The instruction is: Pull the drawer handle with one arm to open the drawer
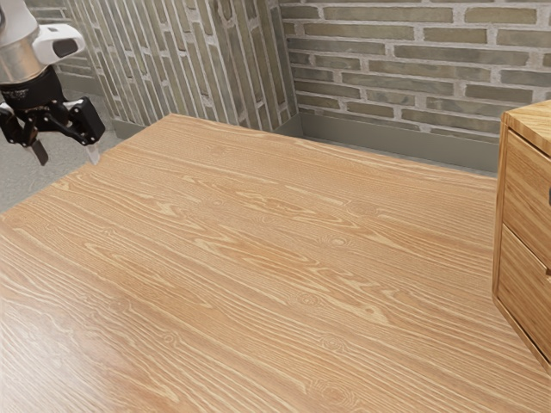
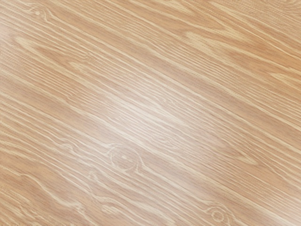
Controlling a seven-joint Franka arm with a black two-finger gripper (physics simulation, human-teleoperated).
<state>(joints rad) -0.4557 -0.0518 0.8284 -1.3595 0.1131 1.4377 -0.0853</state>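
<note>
A wooden drawer cabinet [image 1: 523, 232] stands at the exterior view's right edge, cut off by the frame, with two drawer fronts facing the table; both sit flush with its frame. A dark sliver at the frame edge [image 1: 548, 197] may be a handle. My gripper [image 1: 65, 155] hangs at the exterior view's upper left, above the table's far-left corner, a long way from the cabinet. Its two fingers stand apart and open, with nothing between them. The wrist view looks down on bare wood grain [image 2: 150, 113].
The wide wooden tabletop [image 1: 258, 275] stretches between the gripper and the cabinet. A brick wall [image 1: 413, 60] and a ribbed panel [image 1: 172, 60] stand behind the table's far edge.
</note>
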